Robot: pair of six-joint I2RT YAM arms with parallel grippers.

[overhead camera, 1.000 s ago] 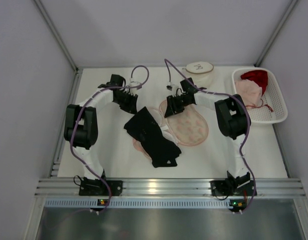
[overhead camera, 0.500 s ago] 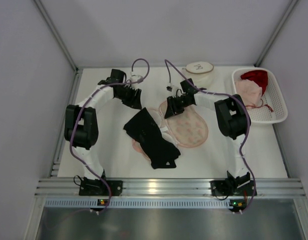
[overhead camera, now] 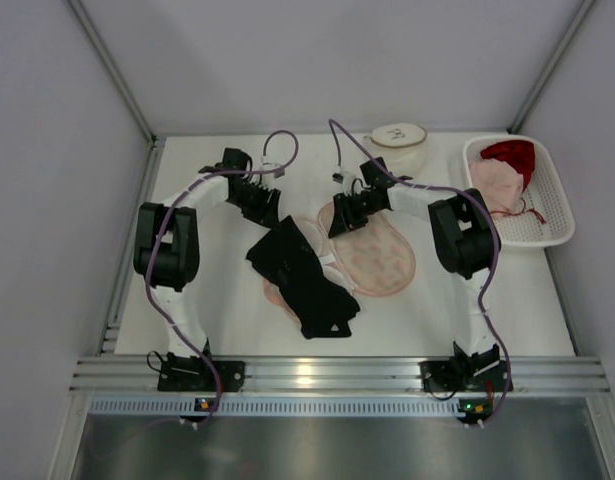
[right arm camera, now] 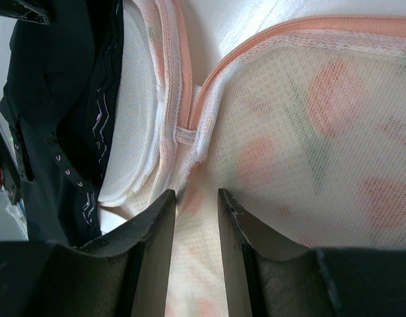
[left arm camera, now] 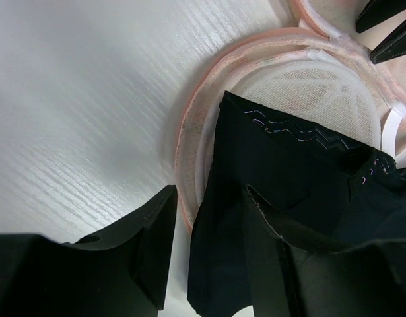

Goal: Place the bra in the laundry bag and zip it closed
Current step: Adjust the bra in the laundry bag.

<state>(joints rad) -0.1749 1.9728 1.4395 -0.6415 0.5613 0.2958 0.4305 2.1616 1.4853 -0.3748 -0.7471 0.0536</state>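
Note:
The black bra (overhead camera: pixel 302 280) lies draped over the left half of the open round pink mesh laundry bag (overhead camera: pixel 385 258). In the left wrist view the bra (left arm camera: pixel 288 178) covers the bag's white inner cup (left arm camera: pixel 321 92). My left gripper (overhead camera: pixel 264 207) hovers at the bra's far end. It (left arm camera: pixel 209 198) is open: the bra's edge lies between the jaws, with a gap on the left side. My right gripper (overhead camera: pixel 342 218) is at the bag's hinge side. In the right wrist view it (right arm camera: pixel 196 198) is part open over a fold of the flowered mesh (right arm camera: pixel 321 132), beside the bra (right arm camera: pixel 57 86).
A white basket (overhead camera: pixel 549 218) at the back right holds a red garment (overhead camera: pixel 511 155) and a pink one (overhead camera: pixel 497 186). A round white pouch (overhead camera: pixel 397 142) stands at the back middle. Enclosure walls close in the left, right and back.
My left gripper has opened wider and shifted slightly at the bra's far end. The bra and the right arm have stayed where they were.

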